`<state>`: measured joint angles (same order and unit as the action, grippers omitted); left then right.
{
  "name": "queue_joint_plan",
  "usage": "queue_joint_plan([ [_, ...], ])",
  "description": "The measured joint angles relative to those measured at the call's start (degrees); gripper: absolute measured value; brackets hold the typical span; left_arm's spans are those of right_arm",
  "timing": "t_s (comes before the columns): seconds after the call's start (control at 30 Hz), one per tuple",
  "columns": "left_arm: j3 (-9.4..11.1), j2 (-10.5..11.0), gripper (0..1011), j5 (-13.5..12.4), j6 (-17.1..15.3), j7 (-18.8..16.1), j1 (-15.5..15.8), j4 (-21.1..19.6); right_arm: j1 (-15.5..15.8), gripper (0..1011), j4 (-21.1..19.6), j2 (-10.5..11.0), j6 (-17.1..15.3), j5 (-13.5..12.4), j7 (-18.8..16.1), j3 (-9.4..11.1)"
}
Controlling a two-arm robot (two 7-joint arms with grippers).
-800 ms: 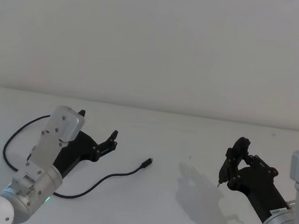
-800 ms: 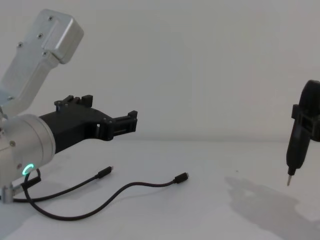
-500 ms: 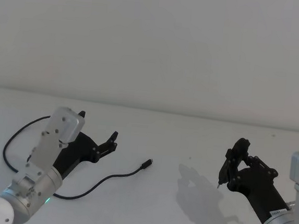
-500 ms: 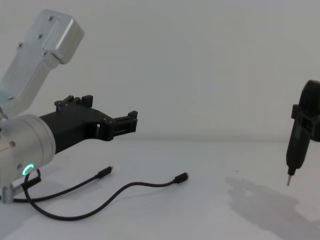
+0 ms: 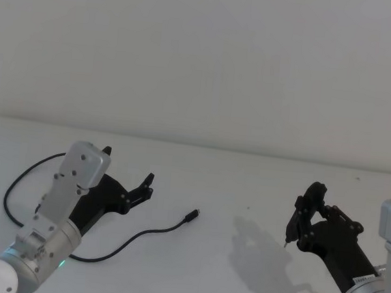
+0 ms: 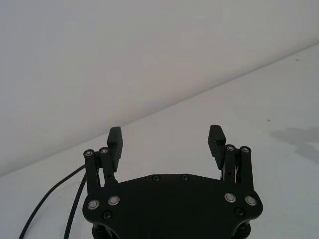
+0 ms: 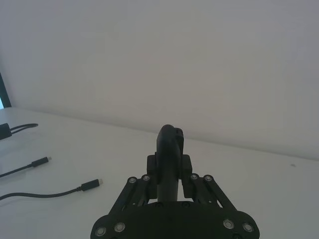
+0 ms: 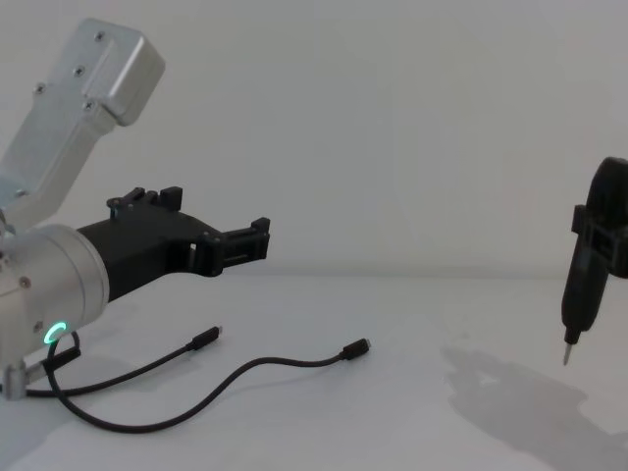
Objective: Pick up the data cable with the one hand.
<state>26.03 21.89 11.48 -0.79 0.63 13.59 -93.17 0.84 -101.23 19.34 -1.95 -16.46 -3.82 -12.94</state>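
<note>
Nearest the front of the bench [image 5: 240,181], on its left side, the data cable [image 5: 148,231] is laid flat in loose curves, with one plug pointed toward the middle. Just above it the left gripper [image 5: 147,185] is held clear, fingers spread wide with nothing between them. Over at the right edge, the right gripper [image 5: 307,214] is clamped round a pen-shaped tool [image 8: 579,294].

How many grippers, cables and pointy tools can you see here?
grippers: 2, the left gripper and the right gripper
data cable: 1
pen-shaped tool: 1
total: 4
</note>
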Motion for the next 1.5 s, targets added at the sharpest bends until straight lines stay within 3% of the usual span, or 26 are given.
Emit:
queue_joint_plan([
  [0.57,0.0,-0.01,1001,-0.01,0.0,0.07,0.05,-0.01,-0.03,275,0.03,-0.02,0.0,0.0,-0.02,0.0],
  [0.8,0.37,0.12,1001,0.12,-0.01,2.38,1.38,0.69,-1.77,274,1.23,-0.41,0.07,-0.27,-1.17,-0.22],
  [1.2,1.38,1.43,1001,2.82,-2.43,10.53,4.64,2.12,-11.58,274,10.42,-4.47,4.28,-1.54,-6.59,-2.59],
  [1.5,1.83,4.04,1001,6.19,-7.3,18.64,6.58,2.32,-17.86,274,17.28,-7.62,7.48,-1.71,-9.82,-4.27],
])
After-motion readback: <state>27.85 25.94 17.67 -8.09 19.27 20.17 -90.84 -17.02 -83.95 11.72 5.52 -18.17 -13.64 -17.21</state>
